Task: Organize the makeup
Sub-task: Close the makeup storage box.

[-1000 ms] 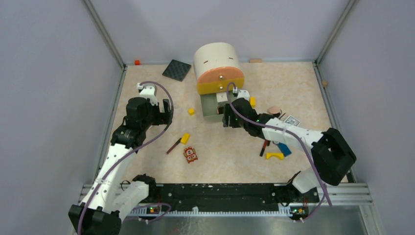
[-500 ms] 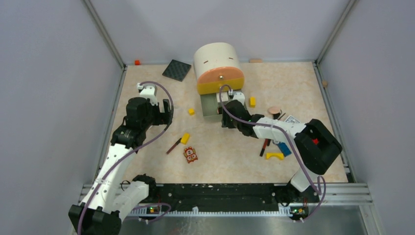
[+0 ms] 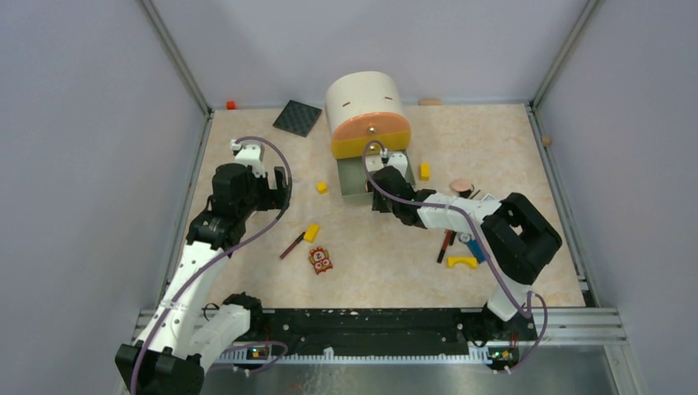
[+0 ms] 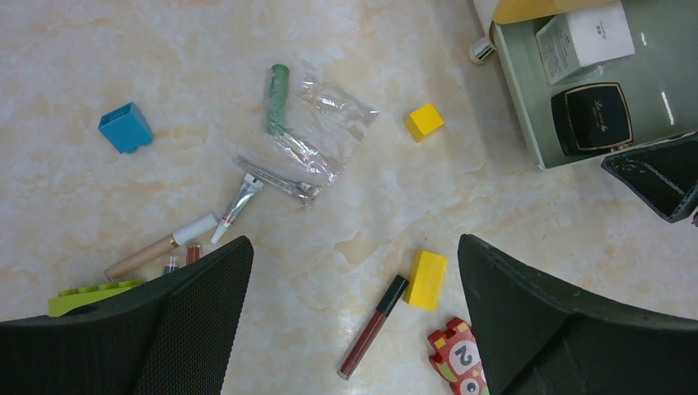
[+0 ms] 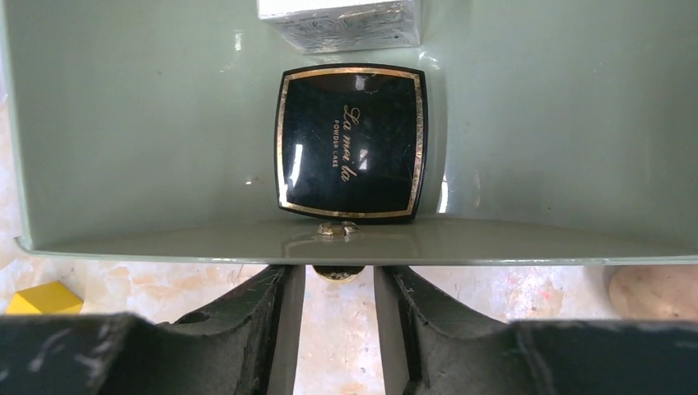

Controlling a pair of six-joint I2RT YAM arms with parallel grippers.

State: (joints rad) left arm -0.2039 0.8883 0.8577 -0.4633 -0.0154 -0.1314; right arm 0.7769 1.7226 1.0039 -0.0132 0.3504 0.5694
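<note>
The right gripper's point(image 5: 339, 296) fingers point(image 5: 265, 321) straddle the small gold knob point(image 5: 337, 272) on the pale green drawer point(image 5: 165, 247) without yet pinching it (the left gripper point(image 4: 354, 247) gapes wide). The squeeze should be centred. The black square compact point(image 5: 351, 141) lies inside, near the white box point(image 5: 339, 20).

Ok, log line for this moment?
left claw open over table | right claw astride knob | compact, white box in open drawer

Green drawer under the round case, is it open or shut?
Open. The green drawer juts out with the black compact and white box showing inside.
</note>
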